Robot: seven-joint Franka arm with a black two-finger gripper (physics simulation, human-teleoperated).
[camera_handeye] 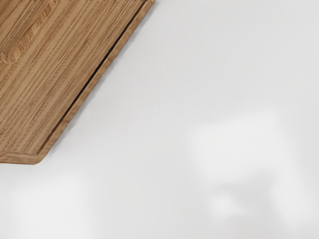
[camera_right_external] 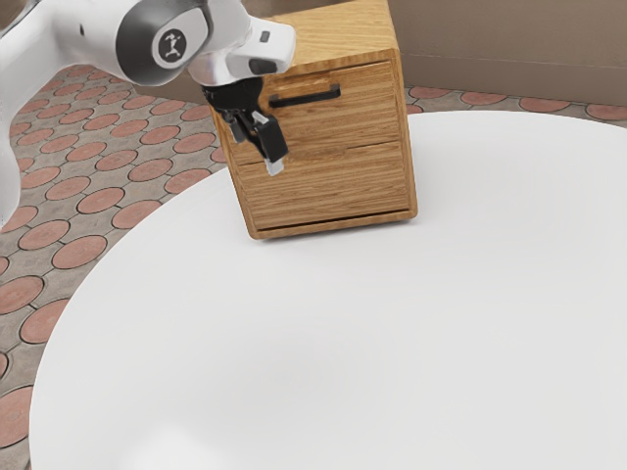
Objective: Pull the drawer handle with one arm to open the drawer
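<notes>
Arm is leaning over the light-brown wooden drawer cabinet (camera_right_external: pixel 343 186)
The black two-finger gripper (camera_right_external: pixel 269 162) is pointing down, tilted, grip unreadable; the black bar handle (camera_right_external: pixel 305 97) is sitting just beside it, on the upper drawer (camera_right_external: pixel 353 113).

Round white table (camera_right_external: pixel 392 343), floor (camera_right_external: pixel 88 186) of reddish-brown oval tiles in grey grout, plain beige wall (camera_right_external: pixel 509 39) behind, soft even light
</notes>
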